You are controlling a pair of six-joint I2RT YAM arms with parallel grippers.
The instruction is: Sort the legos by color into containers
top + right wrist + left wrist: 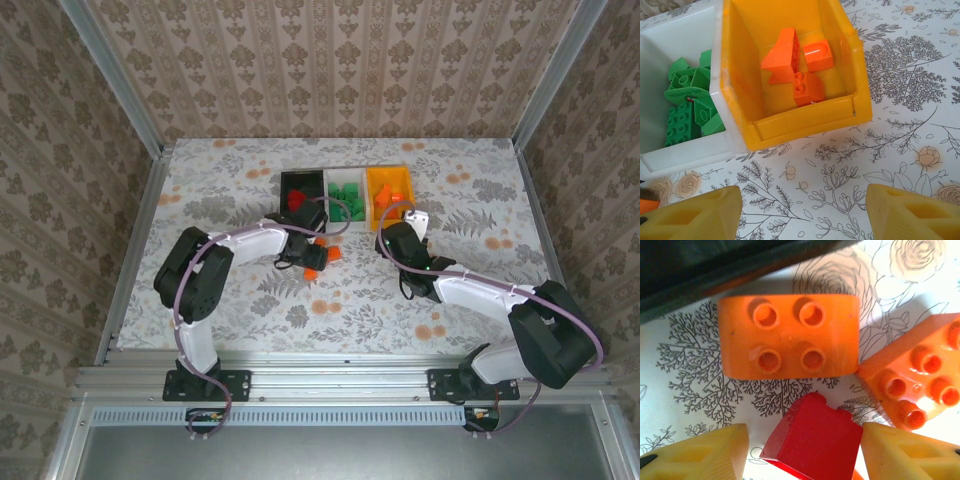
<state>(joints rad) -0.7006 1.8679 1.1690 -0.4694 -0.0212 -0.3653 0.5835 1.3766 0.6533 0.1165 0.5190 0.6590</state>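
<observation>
Table point(200, 300): floral-patterned, three bins in a row at far centre.
Black bin point(297, 183): leftmost, red bricks point(297, 200) inside.
White bin point(670, 155): middle, green bricks point(687, 100) inside.
Orange-yellow bin point(805, 127): rightmost, orange bricks point(800, 65) inside.
Right gripper point(802, 202): fingers spread, nothing between, over table just near of orange-yellow bin.
Left gripper point(802, 434): just near of black bin, fingers flanking red brick point(812, 442); clamped or not, cannot tell.
Loose orange bricks point(790, 335): three on table, around red brick.

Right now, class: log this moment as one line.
left claw: around red plastic brick, grip unclear | right claw: open, empty, before orange-yellow plastic bin | three orange plastic bricks loose on table
</observation>
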